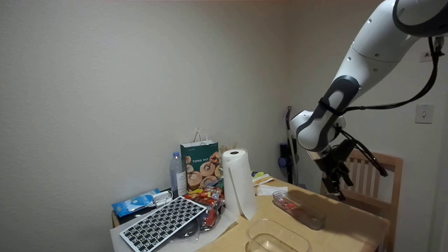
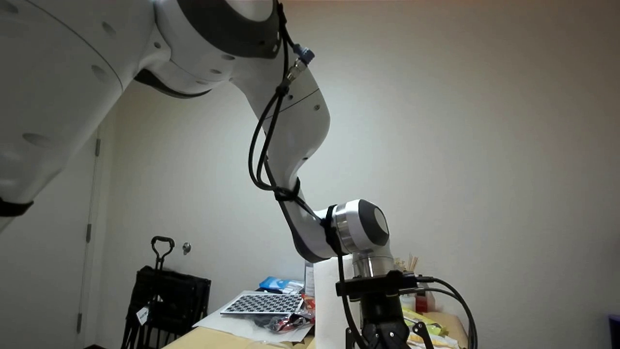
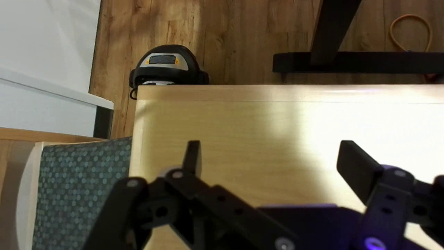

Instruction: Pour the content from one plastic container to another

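In the wrist view, the spread fingers of the pincer [image 3: 272, 158] have free room over bare desk [image 3: 225, 125]. In an exterior view, a bare lane runs between the clear plastic container [image 1: 276, 239] and the plastic container with red contents [image 1: 316, 223]. The upright paper towel roll [image 1: 238, 182] blocks one end; a wooden chair [image 1: 394, 182] stands just beside the desk. Room past the clear plastic container, cut off at the edge of view, seems hard to judge.
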